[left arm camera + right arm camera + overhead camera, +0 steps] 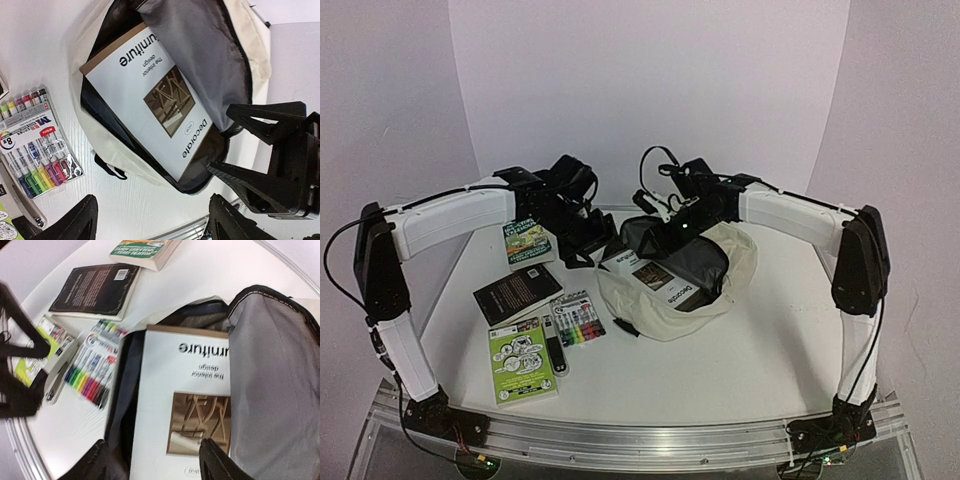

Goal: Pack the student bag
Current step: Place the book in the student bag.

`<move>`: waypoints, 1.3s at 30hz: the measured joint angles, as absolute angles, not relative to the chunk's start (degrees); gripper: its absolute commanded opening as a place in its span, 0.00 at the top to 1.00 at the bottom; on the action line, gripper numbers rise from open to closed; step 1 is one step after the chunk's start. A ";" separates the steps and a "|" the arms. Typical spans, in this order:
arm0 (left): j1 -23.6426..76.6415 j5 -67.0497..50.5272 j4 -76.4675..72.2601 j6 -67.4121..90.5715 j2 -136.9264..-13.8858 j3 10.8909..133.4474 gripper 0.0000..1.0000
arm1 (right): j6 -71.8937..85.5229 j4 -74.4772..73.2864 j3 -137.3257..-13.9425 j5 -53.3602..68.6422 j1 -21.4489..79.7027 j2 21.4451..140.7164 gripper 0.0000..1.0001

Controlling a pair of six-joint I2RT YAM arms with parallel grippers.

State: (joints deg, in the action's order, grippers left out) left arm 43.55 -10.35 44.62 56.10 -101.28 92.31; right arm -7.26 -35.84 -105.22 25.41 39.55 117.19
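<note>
Student bag (650,318) lies mouth-open on the table's mid-right, just right of the marker pack (37,145), w/ the furniture design book (150,95) lying in the opening, one corner up at the rim. Left gripper (152,210) and right gripper (155,445) hover over it, fingers spread, pinching nothing. W/ nobody holding the soft mouth it may sag, so the book could snag on the zip edge or slide out.

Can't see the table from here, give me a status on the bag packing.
Left gripper open, right gripper open, both empty. Bag unzipped, white book lying in its mouth. Markers, black book out on table.
</note>
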 measured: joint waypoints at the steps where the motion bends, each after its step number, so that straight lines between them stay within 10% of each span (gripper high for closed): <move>1: 43.57 -10.15 45.24 56.19 -102.60 93.19 0.25 | -6.53 -35.20 -106.01 25.15 39.57 118.56 0.43; 14: 42.40 -8.33 49.41 59.84 -109.54 94.87 0.35 | -2.51 -33.42 -112.46 23.79 40.13 128.73 0.42; 23: 39.47 -9.01 45.30 60.25 -112.81 94.83 0.64 | -2.30 -31.77 -116.67 22.84 41.94 131.79 0.40; 29: 38.96 -9.72 45.01 60.08 -114.40 94.83 0.60 | -2.49 -31.59 -116.92 21.98 42.49 134.44 0.40; 39: 39.00 -12.12 44.90 60.50 -115.91 94.92 1.00 | -3.09 -31.04 -116.23 21.28 42.52 134.61 0.39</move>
State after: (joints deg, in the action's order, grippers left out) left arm 39.00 -12.12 44.90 60.50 -115.91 94.92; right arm -3.09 -31.04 -116.23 21.28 42.52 134.61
